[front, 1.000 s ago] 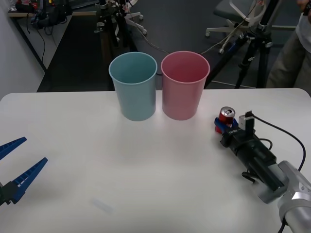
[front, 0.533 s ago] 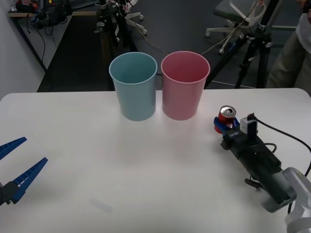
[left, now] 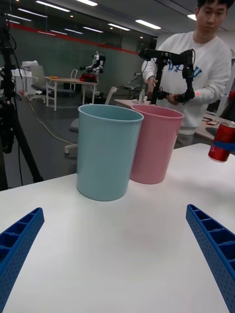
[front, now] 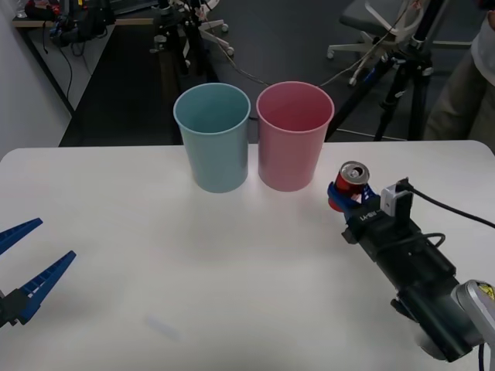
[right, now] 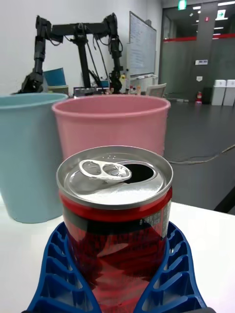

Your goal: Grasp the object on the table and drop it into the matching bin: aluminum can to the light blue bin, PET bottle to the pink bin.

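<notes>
The small red aluminum drink can with a silver top and pull tab (front: 352,181) sits right of centre in the front view, clamped between the blue ribbed fingers of the right hand (front: 346,198), tilted a little and raised well above the large white flat tabletop (front: 232,263). In the right wrist view the can (right: 115,215) stands in the lower middle, its opened top showing, with a blue finger (right: 54,274) pressed against each side. Just to its upper left in the front view stands the tall pink round plastic bin (front: 293,135), and touching or nearly touching that bin's left side is the tall pale blue round plastic bin (front: 213,137). The left hand (front: 19,267) rests at the lower left edge of the frame, well apart from the bins, its blue fingers spread apart.
</notes>
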`<control>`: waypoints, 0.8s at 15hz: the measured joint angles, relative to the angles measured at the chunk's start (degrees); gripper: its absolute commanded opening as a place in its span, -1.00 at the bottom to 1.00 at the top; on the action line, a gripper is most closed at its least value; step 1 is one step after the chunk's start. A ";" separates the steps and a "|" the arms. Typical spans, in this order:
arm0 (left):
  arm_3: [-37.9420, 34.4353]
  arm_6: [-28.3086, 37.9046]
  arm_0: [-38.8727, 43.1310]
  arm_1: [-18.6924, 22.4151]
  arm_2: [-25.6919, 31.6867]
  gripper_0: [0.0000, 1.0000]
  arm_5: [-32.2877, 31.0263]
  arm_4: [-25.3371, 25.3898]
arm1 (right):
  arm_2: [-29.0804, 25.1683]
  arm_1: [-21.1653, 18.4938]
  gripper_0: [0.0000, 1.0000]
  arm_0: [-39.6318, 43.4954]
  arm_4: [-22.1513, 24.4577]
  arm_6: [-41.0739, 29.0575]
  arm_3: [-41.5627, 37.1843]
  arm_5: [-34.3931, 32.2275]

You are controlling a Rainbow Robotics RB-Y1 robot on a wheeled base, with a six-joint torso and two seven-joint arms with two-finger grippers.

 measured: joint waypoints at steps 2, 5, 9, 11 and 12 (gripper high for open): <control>0.00 0.00 0.00 0.00 0.00 1.00 0.00 0.00 | 1.02 -0.31 -1.00 2.37 3.95 -5.38 -5.59 1.16; 0.00 0.00 0.00 0.00 0.00 1.00 0.00 0.00 | 2.76 -0.36 -1.00 7.16 8.62 -11.91 -13.69 2.39; 0.00 0.00 0.00 0.00 0.00 1.00 0.00 0.00 | 7.66 -2.96 -1.00 12.91 16.71 -18.74 -25.69 8.84; 0.00 0.00 0.00 0.00 0.00 1.00 0.00 0.00 | 9.02 -3.47 -1.00 11.08 21.22 -23.22 -27.54 9.83; 0.00 0.00 0.00 0.00 0.00 1.00 0.00 0.00 | 9.44 -3.46 -1.00 9.59 23.24 -25.32 -27.63 10.33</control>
